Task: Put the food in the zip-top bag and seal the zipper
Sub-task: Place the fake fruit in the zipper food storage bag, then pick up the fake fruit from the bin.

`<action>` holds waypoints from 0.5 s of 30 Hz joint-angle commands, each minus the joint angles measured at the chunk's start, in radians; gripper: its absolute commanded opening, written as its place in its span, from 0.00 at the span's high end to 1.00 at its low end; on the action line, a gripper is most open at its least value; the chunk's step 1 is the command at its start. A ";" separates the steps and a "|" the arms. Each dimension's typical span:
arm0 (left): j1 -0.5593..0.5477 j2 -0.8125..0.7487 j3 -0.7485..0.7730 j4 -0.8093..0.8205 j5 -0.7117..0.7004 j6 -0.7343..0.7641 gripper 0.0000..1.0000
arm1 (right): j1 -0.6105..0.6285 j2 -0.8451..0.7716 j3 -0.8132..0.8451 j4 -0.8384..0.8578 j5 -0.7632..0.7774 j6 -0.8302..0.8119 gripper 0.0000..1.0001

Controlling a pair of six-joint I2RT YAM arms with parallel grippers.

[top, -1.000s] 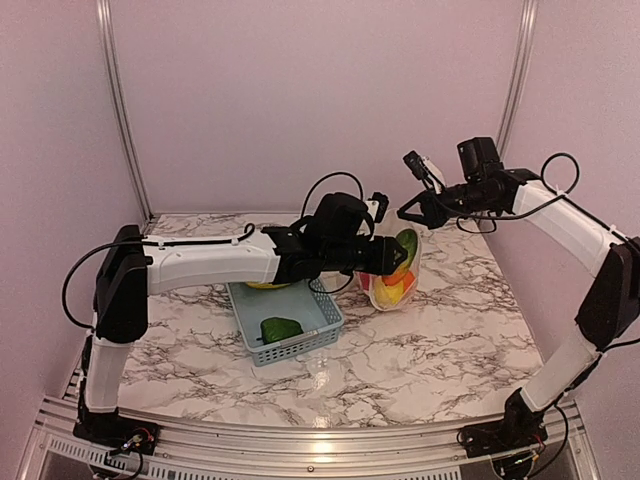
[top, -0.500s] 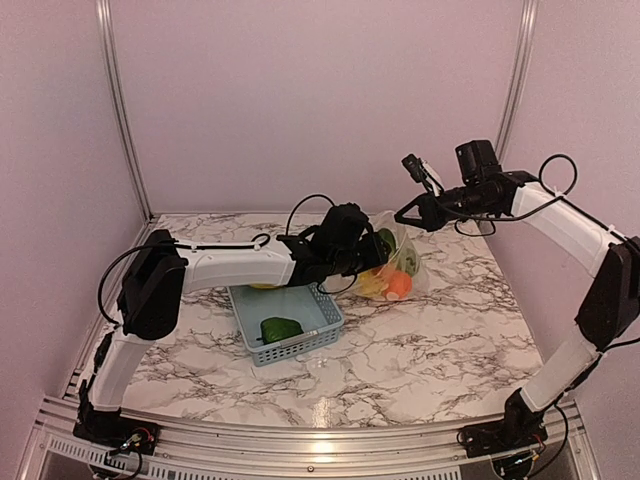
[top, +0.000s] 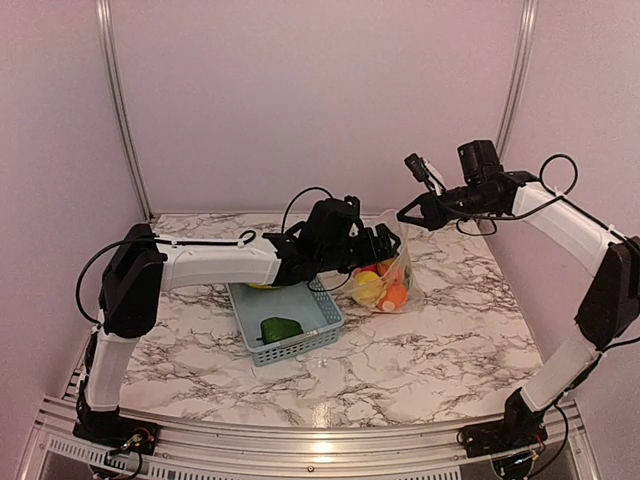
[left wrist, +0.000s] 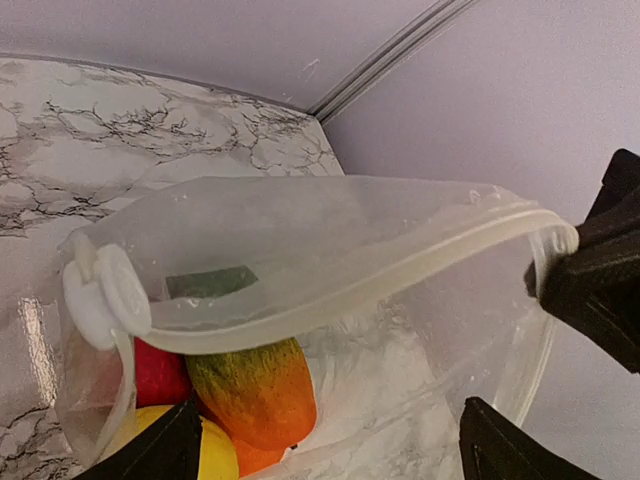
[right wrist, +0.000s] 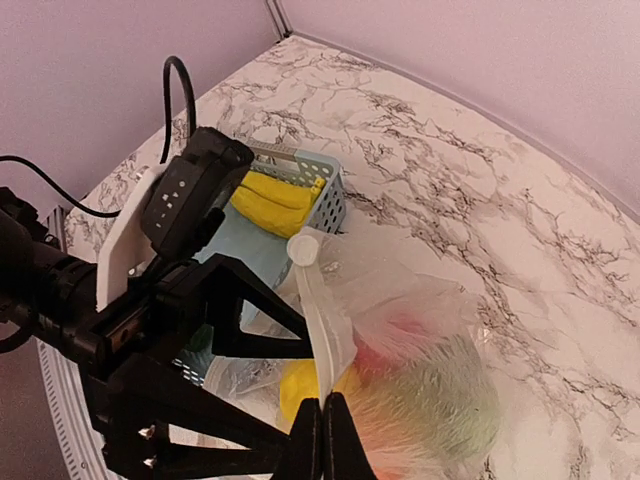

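The clear zip-top bag (top: pixel 388 280) hangs over the table with its base on the marble. My right gripper (top: pixel 403 214) is shut on the zipper (right wrist: pixel 322 320) at the top edge, and the white slider (right wrist: pixel 303 247) sits at the strip's far end. Inside the bag lie food pieces: an orange-green one (left wrist: pixel 255 390), a red one (left wrist: pixel 155 372) and a yellow one (left wrist: pixel 218 452). My left gripper (top: pixel 380 245) is at the bag's mouth. Its fingers (left wrist: pixel 150 452) stand wide open with nothing between them. A green piece (top: pixel 281 329) and yellow bananas (right wrist: pixel 268 200) lie in the basket.
The blue-grey mesh basket (top: pixel 318 318) stands on the marble table just left of the bag, under my left forearm. The back wall and a metal corner rail (top: pixel 512 80) close off the space behind the bag.
My left gripper has opened wide at the bag's mouth. The bag still hangs in about the same place with the food at its bottom. The right gripper kept its hold.
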 commanded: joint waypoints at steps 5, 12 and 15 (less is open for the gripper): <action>-0.017 -0.263 -0.179 -0.097 0.229 0.273 0.09 | -0.079 0.022 0.037 0.071 -0.029 -0.013 1.00; 0.033 -0.330 -0.223 -0.449 0.028 0.524 0.19 | -0.090 -0.045 -0.043 0.169 -0.013 -0.035 1.00; 0.057 -0.335 -0.227 -0.537 -0.141 0.573 0.23 | -0.090 -0.062 -0.063 0.175 -0.015 -0.042 1.00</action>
